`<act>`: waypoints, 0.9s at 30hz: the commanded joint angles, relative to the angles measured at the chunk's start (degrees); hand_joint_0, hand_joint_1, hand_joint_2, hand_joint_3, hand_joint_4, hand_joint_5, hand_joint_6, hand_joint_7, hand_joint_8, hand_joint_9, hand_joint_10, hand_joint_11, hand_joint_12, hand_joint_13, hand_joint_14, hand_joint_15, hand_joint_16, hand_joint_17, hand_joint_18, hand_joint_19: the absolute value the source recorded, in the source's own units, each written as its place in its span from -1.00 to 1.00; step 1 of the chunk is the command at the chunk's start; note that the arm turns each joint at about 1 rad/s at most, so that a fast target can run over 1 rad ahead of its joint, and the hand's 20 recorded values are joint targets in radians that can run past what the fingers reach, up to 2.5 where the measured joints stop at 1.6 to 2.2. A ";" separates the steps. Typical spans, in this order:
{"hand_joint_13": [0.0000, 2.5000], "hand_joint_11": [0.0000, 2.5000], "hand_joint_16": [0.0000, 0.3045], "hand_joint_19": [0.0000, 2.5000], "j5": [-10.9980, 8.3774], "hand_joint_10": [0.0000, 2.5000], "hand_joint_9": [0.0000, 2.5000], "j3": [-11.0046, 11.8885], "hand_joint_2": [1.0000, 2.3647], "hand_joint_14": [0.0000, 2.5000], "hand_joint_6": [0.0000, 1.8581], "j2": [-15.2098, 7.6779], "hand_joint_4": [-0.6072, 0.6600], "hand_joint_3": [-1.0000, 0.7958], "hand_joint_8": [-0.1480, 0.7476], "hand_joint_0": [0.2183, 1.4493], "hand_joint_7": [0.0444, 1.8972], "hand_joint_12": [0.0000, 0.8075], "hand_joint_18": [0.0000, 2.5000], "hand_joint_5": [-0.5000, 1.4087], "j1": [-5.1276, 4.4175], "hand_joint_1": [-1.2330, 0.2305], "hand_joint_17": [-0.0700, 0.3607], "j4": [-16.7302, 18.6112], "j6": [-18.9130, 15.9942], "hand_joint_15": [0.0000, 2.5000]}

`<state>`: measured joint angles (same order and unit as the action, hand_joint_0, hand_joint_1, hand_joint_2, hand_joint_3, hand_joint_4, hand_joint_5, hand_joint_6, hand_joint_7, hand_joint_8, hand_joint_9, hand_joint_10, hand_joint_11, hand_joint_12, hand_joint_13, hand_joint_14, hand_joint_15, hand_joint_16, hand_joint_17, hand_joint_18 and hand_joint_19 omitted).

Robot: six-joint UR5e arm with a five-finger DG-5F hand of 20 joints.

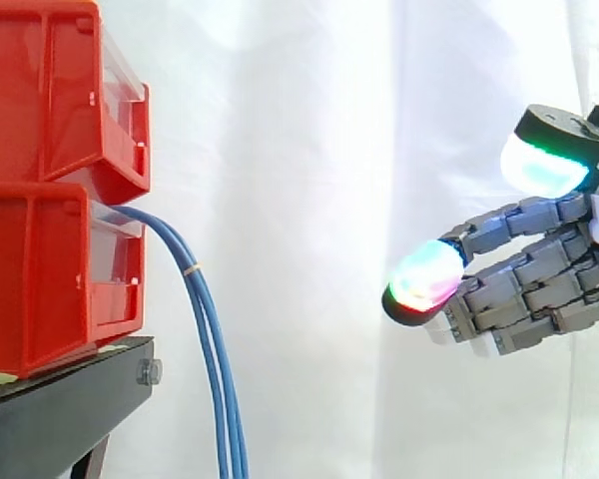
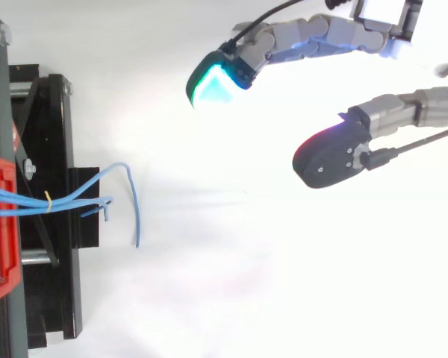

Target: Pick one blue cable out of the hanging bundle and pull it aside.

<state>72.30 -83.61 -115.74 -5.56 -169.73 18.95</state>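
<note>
Likely light and limp, the blue cables [image 1: 210,349] hang toward six o'clock from the lower red bin [image 1: 40,269], best pinched singly below their yellow tie [image 1: 191,268], while the hand [image 1: 539,284], well apart at three o'clock, has its fingers [image 1: 426,277] spread and empty.

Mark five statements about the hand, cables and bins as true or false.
1. The hand grips a cable. False: it is open and well apart from the cables.
2. The cables hang down from the lower bin. True.
3. The bins stand side by side. False: the upper bin is stacked on the lower bin.
4. A yellow band sits on the cables. True.
5. The stand under the bins is white. False: it is black.
</note>
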 commanded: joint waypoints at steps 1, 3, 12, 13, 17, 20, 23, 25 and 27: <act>-0.84 -0.99 -0.75 -0.84 -0.05 -1.00 -0.68 -2.18 -1.00 -1.00 -0.46 -0.10 0.15 -0.44 -0.26 -0.56 -0.37 -0.43 -0.94 -0.73 -0.33 -0.05 -0.27 5.73 0.21 -0.95; -0.83 -0.99 -0.75 -0.84 -0.58 -1.00 -0.68 -3.67 -1.00 -1.00 -0.46 -0.10 0.15 -0.44 -0.26 -0.56 -0.37 -0.43 -0.93 -0.73 -0.60 -0.06 -0.27 9.77 0.38 -0.95; -0.82 -0.98 -0.75 -0.83 -4.01 -1.00 -0.65 -4.37 -1.00 -1.00 -0.46 -3.09 0.16 -0.44 -0.25 -0.55 -0.36 -0.42 -0.92 -0.72 -2.00 -0.06 -0.28 10.38 -1.11 -0.94; -0.82 -0.98 -0.75 -0.83 -3.83 -1.00 -0.65 -4.37 -1.00 -1.00 -0.46 -3.44 0.16 -0.44 -0.25 -0.55 -0.36 -0.42 -0.92 -0.72 -2.09 -0.05 -0.28 10.47 -1.64 -0.94; -0.82 -0.97 -0.75 -0.82 -4.89 -1.00 -0.65 -4.37 -1.00 -1.00 -0.46 -5.91 0.18 -0.44 -0.25 -0.55 -0.36 -0.42 -0.92 -0.72 -2.53 -0.05 -0.28 12.76 -4.72 -0.94; -0.81 -0.96 -0.75 -0.82 -8.67 -1.00 -0.64 -4.37 -1.00 -1.00 -0.46 -6.08 0.19 -0.44 -0.24 -0.55 -0.35 -0.42 -0.91 -0.71 -2.88 -0.05 -0.28 13.99 -4.63 -0.94; -0.81 -0.97 -0.75 -0.82 -11.04 -1.00 -0.63 -4.37 -1.00 -1.00 -0.46 -6.08 0.20 -0.44 -0.24 -0.54 -0.35 -0.42 -0.91 -0.71 -3.06 -0.05 -0.27 14.95 -4.36 -0.94; -0.81 -0.97 -0.75 -0.83 -12.45 -1.00 -0.63 -4.37 -1.00 -1.00 -0.46 -6.08 0.20 -0.44 -0.24 -0.54 -0.35 -0.42 -0.91 -0.71 -3.23 -0.05 -0.27 16.36 -3.75 -0.94; -0.81 -0.96 -0.75 -0.81 -13.50 -1.00 -0.63 -4.37 -1.00 -1.00 -0.46 -6.08 0.21 -0.44 -0.23 -0.54 -0.34 -0.42 -0.91 -0.70 -3.32 -0.05 -0.27 18.38 -2.43 -0.94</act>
<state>60.74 -87.96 -121.81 -8.69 -153.72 15.22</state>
